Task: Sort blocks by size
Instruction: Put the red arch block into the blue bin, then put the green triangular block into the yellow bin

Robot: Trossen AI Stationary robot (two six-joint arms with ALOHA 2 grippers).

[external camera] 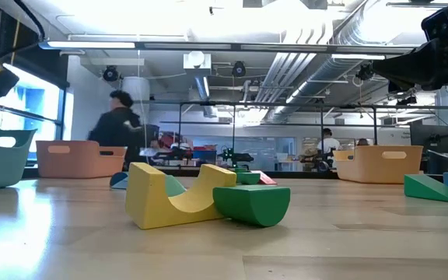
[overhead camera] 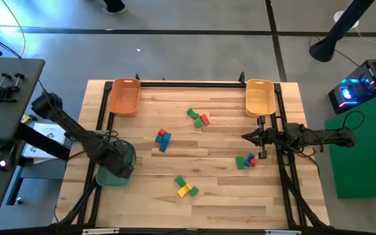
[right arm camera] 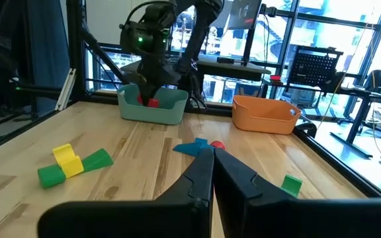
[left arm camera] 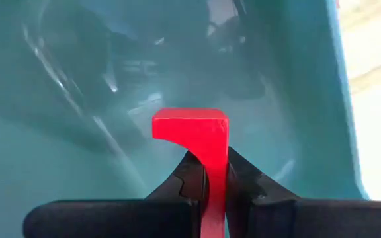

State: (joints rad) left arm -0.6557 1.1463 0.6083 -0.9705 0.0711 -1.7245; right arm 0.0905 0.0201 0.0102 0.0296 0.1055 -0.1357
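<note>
High view: the left hand (overhead camera: 118, 163) hangs over the green tray (overhead camera: 128, 154) at the bench's (overhead camera: 220, 196) left edge. In the left wrist view its two dark fingers (left arm camera: 185, 182) are pinched tight on a red block (left arm camera: 200, 142), a flat bright-red piece with a squared top and a notch cut in one side, held inside the tray's teal walls. The right hand (overhead camera: 250, 136) rests above the right side of the bench, just below the yellow tray (overhead camera: 259, 98); its fingers (right arm camera: 200, 175) are pressed together with nothing between them. The other blocks lie scattered on the wood: two green blocks and a red one (overhead camera: 199, 118) near the top middle, a blue and red cluster (overhead camera: 163, 138) left of centre, a yellow arch beside a green piece (overhead camera: 185, 187) toward the near edge, and a green, blue and red group (overhead camera: 245, 160) close to the right hand. An orange tray (overhead camera: 123, 96) sits at the far left corner.
</note>
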